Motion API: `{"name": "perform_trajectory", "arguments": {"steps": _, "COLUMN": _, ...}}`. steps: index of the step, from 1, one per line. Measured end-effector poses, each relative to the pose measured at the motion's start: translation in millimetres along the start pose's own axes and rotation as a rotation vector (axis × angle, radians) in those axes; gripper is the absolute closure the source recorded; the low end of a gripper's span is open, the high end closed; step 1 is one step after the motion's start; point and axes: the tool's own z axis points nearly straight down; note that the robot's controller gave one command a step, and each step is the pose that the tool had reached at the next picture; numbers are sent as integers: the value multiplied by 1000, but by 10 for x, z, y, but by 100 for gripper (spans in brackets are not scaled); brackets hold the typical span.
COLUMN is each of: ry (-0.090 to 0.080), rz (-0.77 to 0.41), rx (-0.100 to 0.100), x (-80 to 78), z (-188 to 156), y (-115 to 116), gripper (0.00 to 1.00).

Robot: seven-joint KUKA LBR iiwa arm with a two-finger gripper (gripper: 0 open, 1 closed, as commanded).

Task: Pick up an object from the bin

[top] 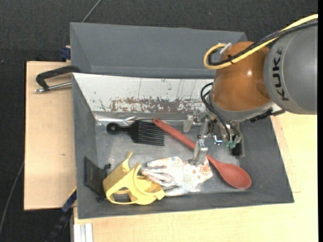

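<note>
My gripper (200,154) hangs below the orange wrist cover in the right half of the bin. Its tip is down at the red plastic spoon (229,173), just where the long handle runs in from the upper left towards the bowl at the lower right. Directly under and left of the tip lies a white cloth glove with reddish and dark print (174,174), touching the spoon's handle. I cannot make out whether anything is gripped.
A black wide-tooth comb (139,131) lies at the back left. A yellow plastic cup with a handle (128,186) rests on the glove's left end, with a small black block (93,178) beside it at the bin's left wall.
</note>
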Motion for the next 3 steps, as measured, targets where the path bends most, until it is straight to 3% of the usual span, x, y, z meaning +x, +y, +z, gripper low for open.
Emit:
{"name": "perform_trajectory", "arguments": {"steps": 1, "ry": -9, "rz": 0, "rx": 0, "x": -17, "z": -48, "y": 0, "gripper": 0}}
{"name": "perform_trajectory", "arguments": {"steps": 2, "ry": -6, "rz": 25, "rx": -2, "x": 342, "z": 782, "y": 140, "gripper": 0}}
{"name": "perform_trajectory", "arguments": {"steps": 3, "ry": -7, "rz": 21, "rx": -2, "x": 383, "z": 438, "y": 276, "gripper": 0}}
